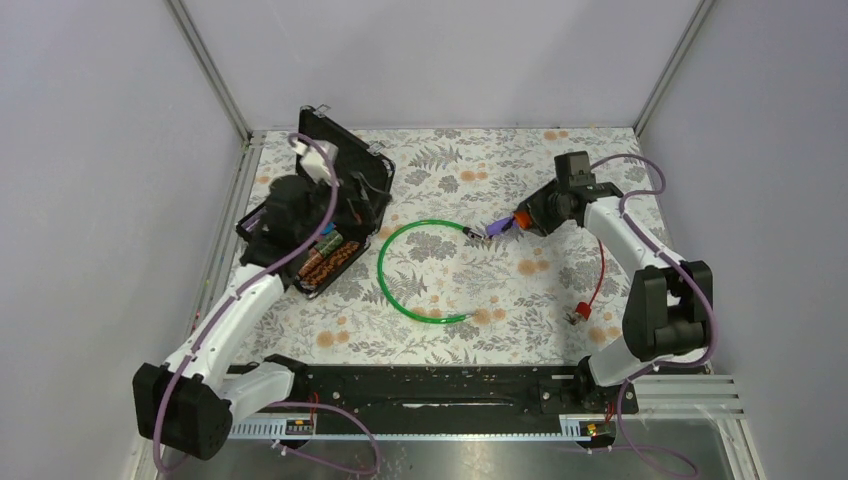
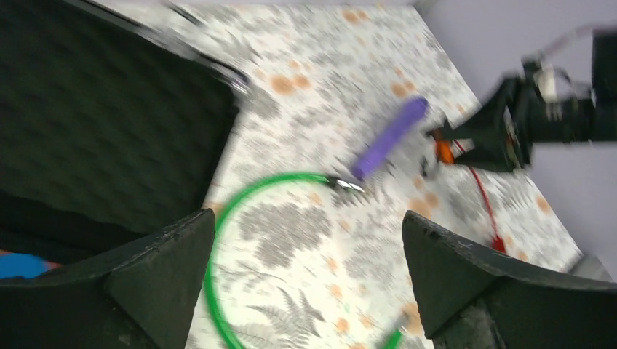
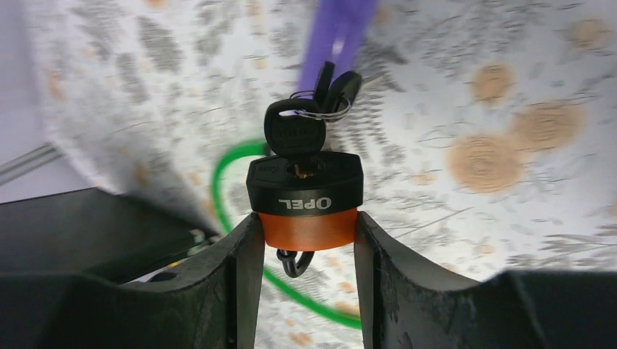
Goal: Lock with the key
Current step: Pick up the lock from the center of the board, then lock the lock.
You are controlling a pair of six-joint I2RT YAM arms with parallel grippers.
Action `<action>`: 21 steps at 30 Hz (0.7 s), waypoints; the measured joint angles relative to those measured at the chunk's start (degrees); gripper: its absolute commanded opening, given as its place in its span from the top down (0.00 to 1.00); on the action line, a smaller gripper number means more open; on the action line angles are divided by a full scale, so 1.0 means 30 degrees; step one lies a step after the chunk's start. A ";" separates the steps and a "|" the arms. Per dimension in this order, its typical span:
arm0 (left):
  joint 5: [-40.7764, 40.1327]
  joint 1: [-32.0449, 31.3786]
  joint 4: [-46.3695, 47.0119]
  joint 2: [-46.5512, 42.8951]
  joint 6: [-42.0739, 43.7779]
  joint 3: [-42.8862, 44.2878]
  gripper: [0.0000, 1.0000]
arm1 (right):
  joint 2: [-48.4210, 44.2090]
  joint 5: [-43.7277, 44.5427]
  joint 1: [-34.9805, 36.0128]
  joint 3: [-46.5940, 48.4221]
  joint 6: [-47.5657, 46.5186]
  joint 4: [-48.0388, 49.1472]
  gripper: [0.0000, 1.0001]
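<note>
The right gripper is pressed together on the orange band of a round black-and-orange padlock, one finger on each side of it. A black-headed key sits in the keyhole on the lock's black face. A wire ring through its head carries a second dark key and a purple strap that runs left, away from the wrist.

The padlock is right of centre above the floral tablecloth, towards the far side. The free end of the strap lies just beside one metal tip of a green plastic-coated cable, which is bent into an open loop at mid-table. Its other tip is nearer the arm bases. A thin red cord trails on the cloth under the right arm.

At far left, an open black hard case shows dark foam in its raised lid. Small items lie in its near half, too small to tell apart. The left gripper hangs over that case with its fingers spread wide and nothing between them.
</note>
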 measured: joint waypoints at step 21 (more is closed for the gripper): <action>-0.0007 -0.7708 0.5238 0.3796 -0.4109 -0.1763 0.07 | -0.3730 -0.1588 0.5027 0.0503 0.3512 0.1078 0.71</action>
